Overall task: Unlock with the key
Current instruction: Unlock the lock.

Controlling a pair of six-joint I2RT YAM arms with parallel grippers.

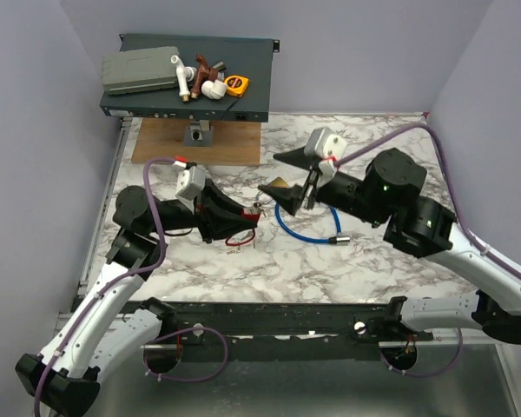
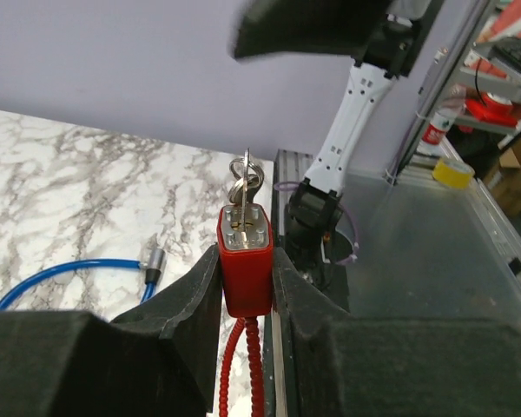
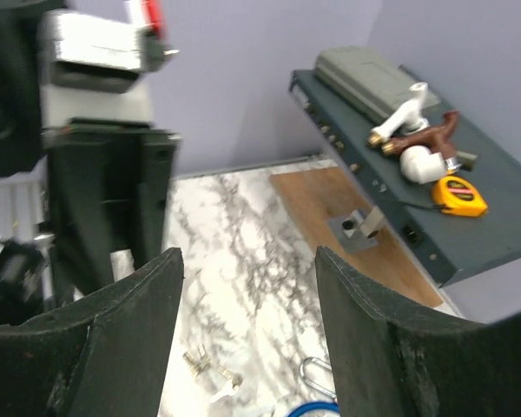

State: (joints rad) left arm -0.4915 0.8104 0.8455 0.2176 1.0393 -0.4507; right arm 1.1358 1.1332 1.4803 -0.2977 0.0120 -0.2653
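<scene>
Two black padded left fingers (image 2: 204,287) pinch the red lock (image 2: 246,261) by its flat sides, closed narrow and firm on it, so that its silver face points up and outward. That hold looks chosen to keep the body from turning when the key is twisted. The key (image 2: 246,195) stands at 12 o'clock from the lock. Its thin steel blade is apparently seated in the face, and small wire rings (image 2: 255,180) hang off its bow. Whether it is fully home I cannot tell. The lock is a smooth, round-cornered block, its face dull metal with small dots round the slot. From its underside, at 6 o'clock, a red cord (image 2: 239,365) with a ribbed, spiralled skin drops between the fingers.

Right fingers (image 3: 130,304) stand wide apart with nothing between them. They are wedge-shaped black pads hovering above the tabletop (image 3: 243,261) and facing the left arm (image 3: 104,174). Seen from above they sit at about 2 o'clock of the lock, near it but apart. My reading is that they are lined up to take the key's bow and turn it, which calls for a fine pinch on a very small, slippery piece.

One blue cable (image 2: 61,271), glossy with a metal tip, loops on the marbled tabletop at 9 o'clock of the lock, untouched. At 12 o'clock of the top view a dark box (image 1: 243,65) carries pipe fittings (image 1: 200,76) and a yellow tape (image 1: 237,85).
</scene>
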